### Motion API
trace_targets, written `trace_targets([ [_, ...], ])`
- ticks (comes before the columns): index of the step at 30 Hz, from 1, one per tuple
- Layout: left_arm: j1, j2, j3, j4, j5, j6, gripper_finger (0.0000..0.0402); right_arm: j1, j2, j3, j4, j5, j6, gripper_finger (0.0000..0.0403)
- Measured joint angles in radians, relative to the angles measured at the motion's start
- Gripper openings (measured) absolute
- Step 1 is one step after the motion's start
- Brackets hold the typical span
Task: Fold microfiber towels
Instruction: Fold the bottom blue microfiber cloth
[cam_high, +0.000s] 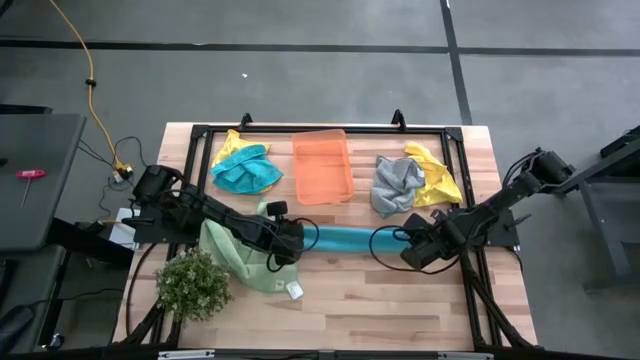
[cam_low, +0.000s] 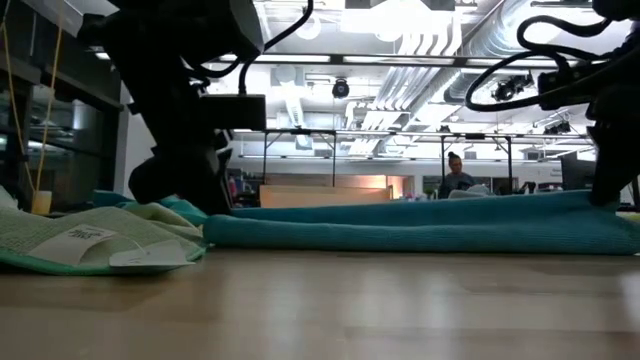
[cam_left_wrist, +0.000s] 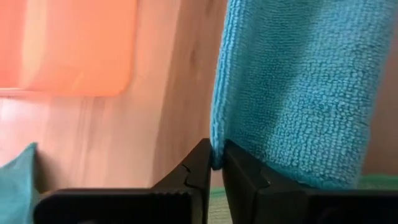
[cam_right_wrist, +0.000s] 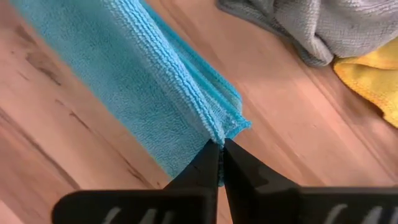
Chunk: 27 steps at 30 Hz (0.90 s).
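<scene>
A teal-blue towel (cam_high: 352, 239), folded into a long narrow band, lies stretched across the table's middle between my two grippers. My left gripper (cam_high: 300, 238) is shut on its left end and my right gripper (cam_high: 408, 243) is shut on its right end. A light green towel (cam_high: 243, 258) with a white tag (cam_high: 294, 290) lies crumpled under and in front of my left arm. The band also shows in the low view (cam_low: 420, 232), lying on the wood. My left gripper pinches the far edge of the teal towel's left end (cam_left_wrist: 216, 152) between its two fingers, coming steeply down from the table's left. The band runs straight away from the fingers and lies on the table. My right gripper pinches the corner of the teal towel's right end (cam_right_wrist: 225, 129) between its two fingertips, several layers of folded edges together. It comes from the table's right, low over the wood. The band stretches away from it along the table.
An orange translucent bin (cam_high: 322, 165) stands at the back middle. A teal and yellow heap (cam_high: 243, 167) lies at the back left, a grey towel (cam_high: 396, 184) and a yellow towel (cam_high: 436, 175) at the back right. A green plant (cam_high: 192, 285) stands front left. A person (cam_low: 456, 176) shows far behind.
</scene>
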<state>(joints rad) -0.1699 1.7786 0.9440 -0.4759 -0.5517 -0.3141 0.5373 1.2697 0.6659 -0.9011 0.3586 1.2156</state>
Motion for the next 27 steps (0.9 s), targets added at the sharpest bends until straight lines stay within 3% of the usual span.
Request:
trace_targets([
  [9, 0.000, -0.005, 0.000, -0.055, -0.012, 0.002, 0.0083, -0.034, 0.000, 0.000, -0.051, 0.056, -0.007, 0.0134],
  [14, 0.001, -0.083, -0.001, -0.206, -0.077, -0.048, 0.0117, -0.033, -0.012, 0.000, -0.178, 0.051, 0.033, 0.0200],
  [17, 0.001, -0.157, -0.006, -0.200, -0.103, -0.069, 0.0132, 0.001, -0.033, 0.000, -0.214, 0.028, 0.085, 0.0220],
  [21, 0.001, -0.268, -0.093, 0.055, -0.033, 0.003, 0.0143, 0.076, -0.064, 0.000, -0.192, 0.016, 0.169, 0.0224],
  [27, 0.027, -0.353, -0.301, 0.626, 0.269, 0.063, 0.0149, 0.153, -0.115, -0.090, 0.002, 0.026, 0.377, 0.0225],
])
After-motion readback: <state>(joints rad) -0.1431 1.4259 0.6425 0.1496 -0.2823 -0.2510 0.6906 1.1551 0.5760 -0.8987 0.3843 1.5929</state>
